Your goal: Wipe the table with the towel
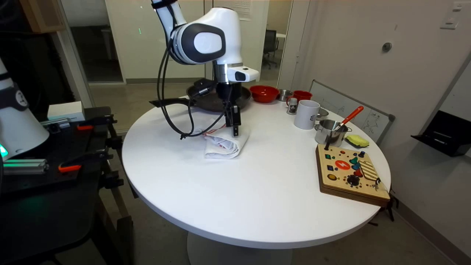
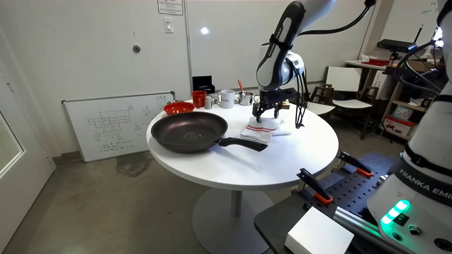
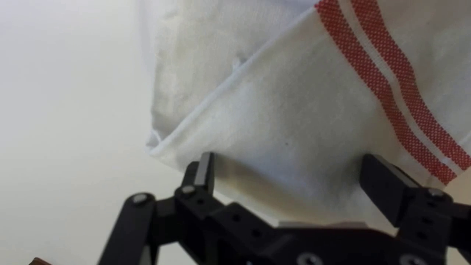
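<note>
The tool (image 3: 287, 162) is spread wide over the red-striped dish towel (image 3: 301, 99), maybe touching it. Grabbing it and wiping the surface (image 1: 257, 195) seem not yet done.

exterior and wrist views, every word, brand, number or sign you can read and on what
"FRANKA EMIKA": robot arm.
"FRANKA EMI", cut off: robot base.
"Mila", probably, small: white mug.
Lightning bolt sign: wooden board.
Too small or blurred: writing on leaning whiteboard, corner whiteboard, wall notice, hanging paper, shaker.
Wrist view: none on towel.
</note>
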`<action>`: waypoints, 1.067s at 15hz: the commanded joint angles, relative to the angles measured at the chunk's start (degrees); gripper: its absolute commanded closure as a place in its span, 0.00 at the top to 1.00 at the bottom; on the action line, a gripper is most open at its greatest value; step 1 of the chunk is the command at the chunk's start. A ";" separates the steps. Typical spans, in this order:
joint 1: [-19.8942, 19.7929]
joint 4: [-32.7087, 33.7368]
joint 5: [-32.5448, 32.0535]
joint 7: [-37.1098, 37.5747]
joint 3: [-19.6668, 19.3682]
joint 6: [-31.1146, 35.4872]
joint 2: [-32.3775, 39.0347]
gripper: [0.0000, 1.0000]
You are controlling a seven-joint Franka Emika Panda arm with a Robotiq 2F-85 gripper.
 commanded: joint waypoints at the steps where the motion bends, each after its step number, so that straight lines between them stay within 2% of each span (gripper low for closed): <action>1: 0.02 -0.20 2.70 -3.44 0.53 -0.65 1.34 1.00; 4: -0.83 -1.44 3.22 -6.66 1.53 1.15 1.03 1.00; 6: -1.49 -1.22 3.69 -8.58 2.42 1.20 1.42 0.74; 9: -2.85 -0.93 5.05 -11.35 4.32 0.55 1.63 0.49; 11: -4.49 -0.82 6.61 -13.91 6.28 0.16 1.69 0.36; 13: -8.56 -0.72 10.17 -18.48 10.58 -0.26 1.48 0.22; 15: -10.98 0.19 12.76 -21.91 12.98 -1.93 1.72 0.08; 16: -12.09 0.54 13.99 -23.46 14.11 -2.75 1.87 0.04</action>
